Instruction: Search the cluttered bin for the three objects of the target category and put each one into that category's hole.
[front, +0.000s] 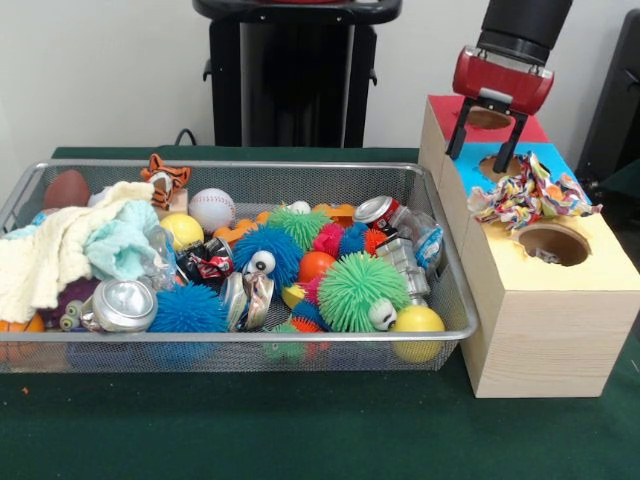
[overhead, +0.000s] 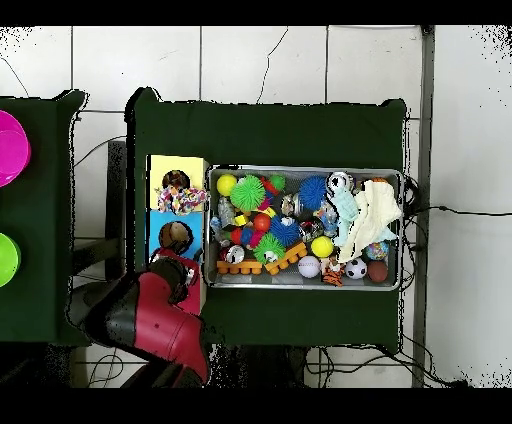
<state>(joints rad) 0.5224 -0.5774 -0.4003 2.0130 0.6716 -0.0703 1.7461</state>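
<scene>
The wire mesh bin (front: 250, 336) sits on the green table, full of toys; it also shows in the overhead view (overhead: 305, 171). One speckled red, yellow, blue and white limp piece (front: 530, 195) lies on the box tops, across the blue and yellow boundary, at the rim of the yellow-topped box's hole (front: 553, 243). It also shows in the overhead view (overhead: 183, 200), beside that hole (overhead: 175, 180). My gripper (front: 487, 145) hangs open and empty over the red and blue box tops, behind the piece. It shows in the overhead view (overhead: 172, 264) too. No other speckled piece shows.
The blue-topped box's hole (front: 500, 163) and the red-topped box's hole (front: 488, 118) lie under the gripper. The bin holds a green spiky ball (front: 362, 290), cream cloth (front: 50, 250), mint cloth (front: 120, 245), baseball (front: 212, 208), yellow ball (front: 418, 322) and crushed cans.
</scene>
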